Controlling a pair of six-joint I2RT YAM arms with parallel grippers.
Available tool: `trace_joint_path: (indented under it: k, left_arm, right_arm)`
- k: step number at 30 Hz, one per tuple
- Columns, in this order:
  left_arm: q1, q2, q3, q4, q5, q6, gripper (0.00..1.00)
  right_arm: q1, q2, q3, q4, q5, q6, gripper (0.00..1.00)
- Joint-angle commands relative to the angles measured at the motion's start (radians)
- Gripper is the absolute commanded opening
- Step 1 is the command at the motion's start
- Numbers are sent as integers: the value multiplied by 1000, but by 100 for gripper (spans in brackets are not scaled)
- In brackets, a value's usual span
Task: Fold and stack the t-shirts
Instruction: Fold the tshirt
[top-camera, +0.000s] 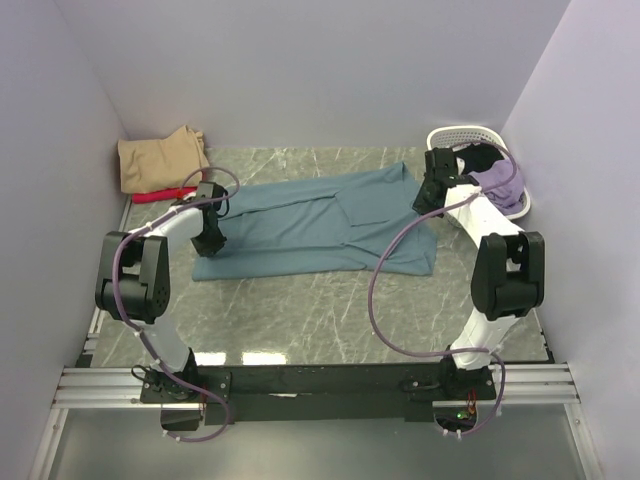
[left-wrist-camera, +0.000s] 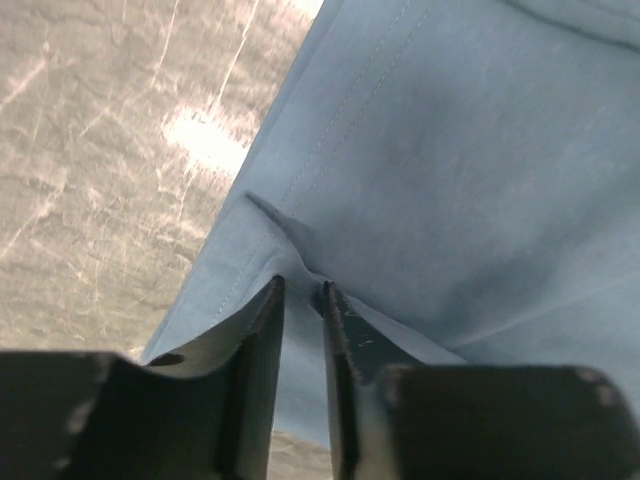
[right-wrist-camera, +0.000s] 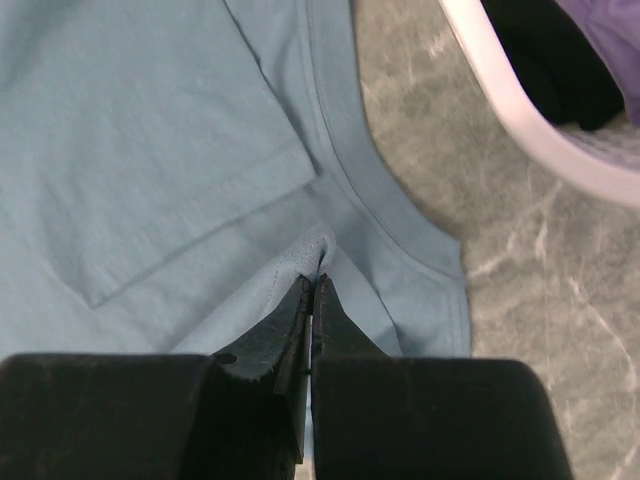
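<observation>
Surroundings: grey marbled tabletop (top-camera: 300, 320), closed in by plain lilac walls (top-camera: 330, 70).
Teal t-shirt (top-camera: 320, 225): I see it spread flat across the middle of the tabletop, stretched between my two arms and lying at a slight slant.
Left gripper (left-wrist-camera: 300, 290): nipped onto a raised pucker of the teal cloth, right by the stitched hem at the shirt's left edge.
Right gripper (right-wrist-camera: 315, 285): pressed together on a small peak of cloth just beside the ribbed neck band, at the shirt's right end.
Only from above: a tan t-shirt (top-camera: 160, 160) folded in the far left corner, with a red t-shirt (top-camera: 160, 195) just in front of it. At far right is a white basket (top-camera: 440, 138) holding a lilac t-shirt (top-camera: 500, 180) and a black t-shirt (top-camera: 480, 157).
Only from the wrists: the actual pinches and double seam lines.
Cloth: dusty blue-teal, soft, mostly smooth, with long shallow creases.
</observation>
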Motion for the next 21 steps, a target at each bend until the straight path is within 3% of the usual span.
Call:
trace_joint_path:
  k: [1,3,4,6,7,8,9,11,13,14,15,21]
  left_arm:
    - [5,10,42,30,-25,-6,30]
    - [5,9,50,29,-49,-11,31]
    - [5,9,55,21,-60,-12,42]
    - [5,12,72,16,-80,-14,53]
    - [6,12,76,9,-89,-18,64]
    - [5,7,79,7,-95,-20,68]
    - [5,1,81,4,-110,-29,71]
    - [5,-43,70,27,-124,-35,83]
    - [5,-118,33,56,-115,-34,99]
    - [5,-137,26,68,-111,-28,99]
    - [6,-152,26,71,-108,-23,100]
    - [2,-240,18,97,-46,6,99]
  right_arm:
    - [-12,18,79,42,37,-5,0]
    - [-12,30,92,44,49,-4,0]
    - [-12,37,105,42,57,-1,0]
    - [-13,53,116,45,83,4,0]
    - [-13,60,134,42,84,-2,0]
    - [-12,69,148,38,86,0,5]
    - [-13,89,158,38,98,-2,17]
    - [-15,110,196,28,107,-10,19]
    - [-13,135,229,18,98,-23,37]
    - [-15,138,236,16,100,-25,44]
    - [-15,129,236,22,101,-25,58]
    - [-16,54,198,23,-96,-42,61]
